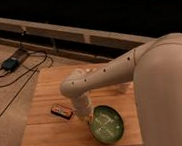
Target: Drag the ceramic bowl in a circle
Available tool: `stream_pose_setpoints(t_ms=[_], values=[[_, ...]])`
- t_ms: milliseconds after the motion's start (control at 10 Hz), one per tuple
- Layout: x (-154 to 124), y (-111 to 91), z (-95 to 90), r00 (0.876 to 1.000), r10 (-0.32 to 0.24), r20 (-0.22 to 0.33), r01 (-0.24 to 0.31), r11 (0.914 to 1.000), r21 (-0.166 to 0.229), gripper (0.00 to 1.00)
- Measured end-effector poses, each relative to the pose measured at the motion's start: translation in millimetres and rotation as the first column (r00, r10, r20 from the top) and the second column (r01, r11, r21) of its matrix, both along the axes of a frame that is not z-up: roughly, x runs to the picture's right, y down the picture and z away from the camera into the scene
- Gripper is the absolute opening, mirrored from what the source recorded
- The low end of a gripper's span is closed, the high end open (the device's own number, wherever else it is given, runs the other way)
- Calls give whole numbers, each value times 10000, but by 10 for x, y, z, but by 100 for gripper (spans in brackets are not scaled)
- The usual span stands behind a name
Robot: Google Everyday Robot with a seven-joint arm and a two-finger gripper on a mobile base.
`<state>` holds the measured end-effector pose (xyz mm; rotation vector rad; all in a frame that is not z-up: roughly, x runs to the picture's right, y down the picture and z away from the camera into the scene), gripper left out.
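a: the biggest thing you see is the robot's fat cream-white arm [134, 67]. it comes in from the right and bends down over the square wooden table [46, 129].

b: and where is your bowl?

a: the round shallow green shiny ceramic bowl [108, 124] is held up off the table near the front edge, a bit right of the middle. its front rim is close to that edge.

b: what is the gripper doing?

a: the gripper [86, 117] is at the bowl's left rim, pointing down. its fingers are pressed all the way together. they pinch the rim.

b: anything on the table?

a: a small dark flat bar with an orange stripe [61, 110] lies just left of the gripper. a small white cup [124, 88] stands behind the bowl, partly hidden by the arm.

b: so what could go wrong for you?

a: if your circle swings forward, the bowl could drop past the front edge and break. if it swings left, it could bump the bar. if it goes back, it could hit the cup. and if the fingers loosen on the rim, the bowl could slip away.
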<state>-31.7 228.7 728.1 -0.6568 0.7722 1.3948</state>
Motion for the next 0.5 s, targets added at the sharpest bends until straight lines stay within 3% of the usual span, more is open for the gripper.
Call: stream_pose_setpoints(t_ms=[200, 500], values=[[166, -75, 141, 9994, -316, -126, 318, 9993, 193, 8], [232, -202, 414, 9959, -904, -46, 905, 9950, 418, 38]])
